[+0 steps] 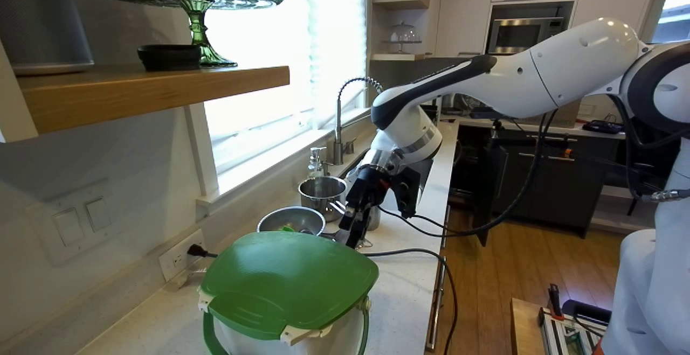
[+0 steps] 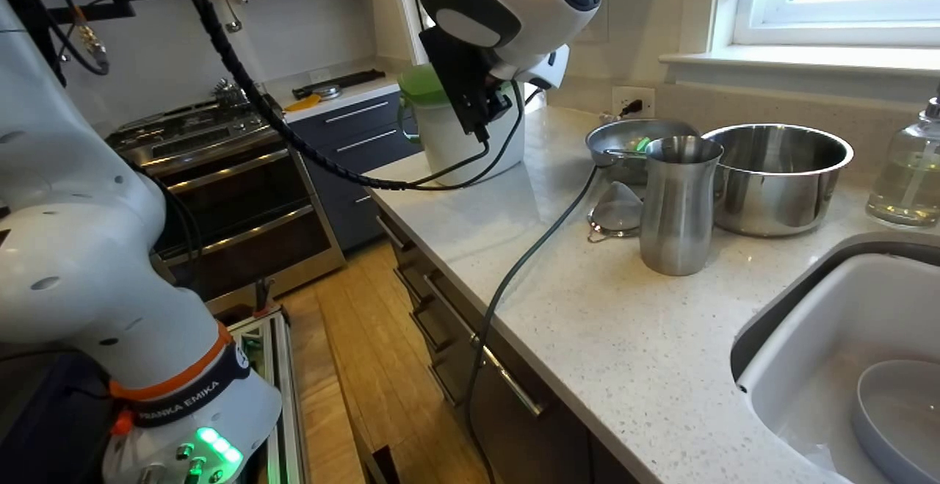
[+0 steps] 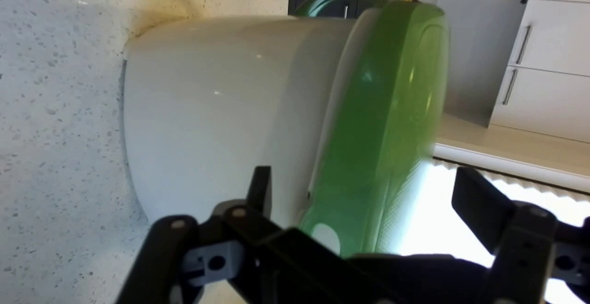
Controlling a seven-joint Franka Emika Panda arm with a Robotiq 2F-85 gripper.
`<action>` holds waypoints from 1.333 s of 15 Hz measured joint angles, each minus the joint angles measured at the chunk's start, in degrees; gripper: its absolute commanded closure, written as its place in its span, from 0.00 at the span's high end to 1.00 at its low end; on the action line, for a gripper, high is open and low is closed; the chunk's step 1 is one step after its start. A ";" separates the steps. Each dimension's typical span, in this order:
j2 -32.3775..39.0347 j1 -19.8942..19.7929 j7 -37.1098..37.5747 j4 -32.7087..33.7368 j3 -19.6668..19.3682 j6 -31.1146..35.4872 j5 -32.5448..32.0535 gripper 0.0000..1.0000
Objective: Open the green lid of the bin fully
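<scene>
The white bin stands on the counter with its green lid lying shut over its top. The bin and lid also show in an exterior view, partly hidden by the arm. My gripper is open and empty, at the lid's near edge in that exterior view. In the wrist view the lid and the bin's wall appear sideways. The lid's edge lies between the open fingers of my gripper in the picture; I cannot tell whether they touch it.
A steel bowl, a steel pot, a steel cup and a strainer stand near the bin. A cable crosses the counter. A wooden shelf with a green cake stand hangs on the wall.
</scene>
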 measured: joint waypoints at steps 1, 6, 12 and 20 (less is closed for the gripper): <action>0.34 0.02 -0.01 0.02 0.48 1.46 0.96 1.00; 1.16 0.04 -0.87 0.28 1.80 3.54 7.84 1.00; 2.40 0.03 -0.87 0.54 1.99 3.55 8.65 1.00; 3.17 0.04 -0.87 0.92 2.50 3.56 9.73 1.00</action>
